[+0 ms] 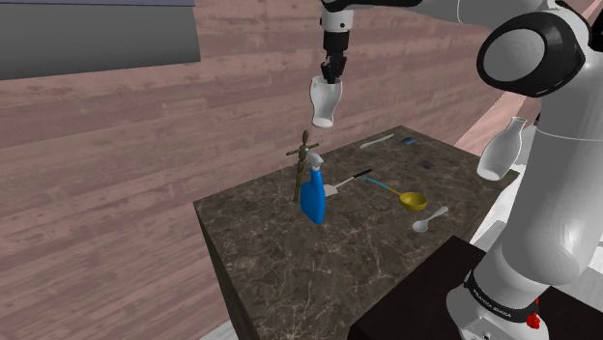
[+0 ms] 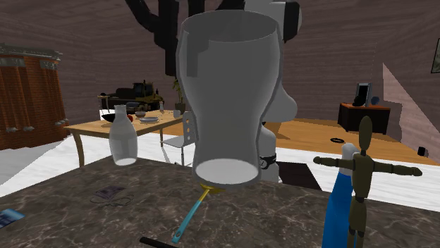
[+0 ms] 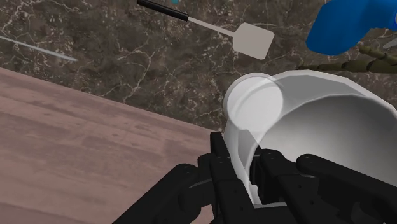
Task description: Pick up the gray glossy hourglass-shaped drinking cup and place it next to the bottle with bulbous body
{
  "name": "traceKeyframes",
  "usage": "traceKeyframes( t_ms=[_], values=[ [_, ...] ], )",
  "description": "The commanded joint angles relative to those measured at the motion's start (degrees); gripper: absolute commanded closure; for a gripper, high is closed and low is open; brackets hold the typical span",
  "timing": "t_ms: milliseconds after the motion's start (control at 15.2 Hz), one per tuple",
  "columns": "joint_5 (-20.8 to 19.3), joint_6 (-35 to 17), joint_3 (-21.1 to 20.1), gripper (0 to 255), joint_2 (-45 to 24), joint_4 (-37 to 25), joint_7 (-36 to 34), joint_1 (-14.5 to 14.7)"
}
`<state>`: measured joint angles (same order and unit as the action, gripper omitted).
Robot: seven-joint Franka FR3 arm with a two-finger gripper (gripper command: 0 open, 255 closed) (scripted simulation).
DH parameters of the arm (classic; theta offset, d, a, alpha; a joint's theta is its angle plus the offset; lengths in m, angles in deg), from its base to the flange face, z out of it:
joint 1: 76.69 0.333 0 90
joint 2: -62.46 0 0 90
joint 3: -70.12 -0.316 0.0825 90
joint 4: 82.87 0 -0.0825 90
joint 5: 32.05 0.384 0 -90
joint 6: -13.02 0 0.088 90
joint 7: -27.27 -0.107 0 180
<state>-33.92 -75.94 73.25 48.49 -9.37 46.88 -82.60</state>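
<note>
Carry step: the gripper [image 1: 333, 76] has its jaws closed on the rim of the pale glossy cup [image 1: 323, 102], aloft and well apart from the bulbous bottle [image 1: 502, 152]; the next move probably calls for travel toward that bottle, then lowering the cup beside it.

Glossy pale grey cup [image 1: 324, 101], black end effector [image 1: 332, 75], dark brown worktop [image 1: 290, 256] with pale veining, blue spray bottle [image 1: 312, 199], yellow scoop [image 1: 414, 201].

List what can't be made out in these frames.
Second exterior view: cup hides most of the teal-handled scoop's yellow bowl.
Wrist view: blue spray bottle cut off by the picture's edge.
Shoulder view: small dark item too small to identify.
</note>
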Motion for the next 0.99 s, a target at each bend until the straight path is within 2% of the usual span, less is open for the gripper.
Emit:
traceKeyframes(
  t_ms=[0, 528, 924],
  values=[
    [0.06, 1.86, 0.04, 255, -0.76, -2.63, 0.16, -0.08],
    [0.28, 10.46, 0.09, 255, -5.08, -15.54, 0.58, -0.29],
    [0.58, 18.85, 0.15, 255, -11.26, -30.12, 0.98, -0.67]
  ],
)
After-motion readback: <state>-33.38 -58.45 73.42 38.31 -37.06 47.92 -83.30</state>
